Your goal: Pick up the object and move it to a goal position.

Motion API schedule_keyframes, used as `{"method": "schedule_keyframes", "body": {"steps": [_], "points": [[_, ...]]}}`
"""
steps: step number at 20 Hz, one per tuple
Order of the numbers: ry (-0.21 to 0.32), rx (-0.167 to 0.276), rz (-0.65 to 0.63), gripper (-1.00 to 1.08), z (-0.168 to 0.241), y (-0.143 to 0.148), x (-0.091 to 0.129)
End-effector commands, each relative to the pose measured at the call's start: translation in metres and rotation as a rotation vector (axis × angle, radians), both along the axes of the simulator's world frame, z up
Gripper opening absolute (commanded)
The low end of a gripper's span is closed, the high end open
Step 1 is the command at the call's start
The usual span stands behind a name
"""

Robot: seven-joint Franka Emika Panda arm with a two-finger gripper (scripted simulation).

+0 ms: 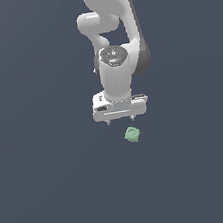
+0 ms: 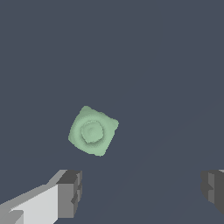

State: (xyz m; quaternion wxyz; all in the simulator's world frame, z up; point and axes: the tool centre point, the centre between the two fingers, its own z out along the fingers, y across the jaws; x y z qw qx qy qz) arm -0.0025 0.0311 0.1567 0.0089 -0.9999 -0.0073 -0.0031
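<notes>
The pale green object (image 1: pixel 132 134) (image 2: pixel 93 131) lies on a plain dark grey-blue surface (image 1: pixel 50 193) whose edges lie out of view. The white gripper (image 1: pixel 121 120) (image 2: pixel 140 192) hangs just beside it, fingers (image 2: pixel 70 192) spread wide, grasping nothing.

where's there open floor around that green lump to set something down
Nearly everywhere. The dark floor is bare on the exterior view's left and right of the green lump, and below it in that view. The only crowded spot is just above the lump, where the open claw hangs; the lump is not between its fingers.
</notes>
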Motion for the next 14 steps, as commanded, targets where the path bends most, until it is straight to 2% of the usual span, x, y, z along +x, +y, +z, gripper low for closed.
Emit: {"method": "schedule_keyframes", "body": {"steps": [1, 14], "points": [[0.0, 0.0, -0.004, 1.0, 0.0, -0.001, 0.0], [0.005, -0.001, -0.136, 1.0, -0.019, 0.015, 0.006]]}}
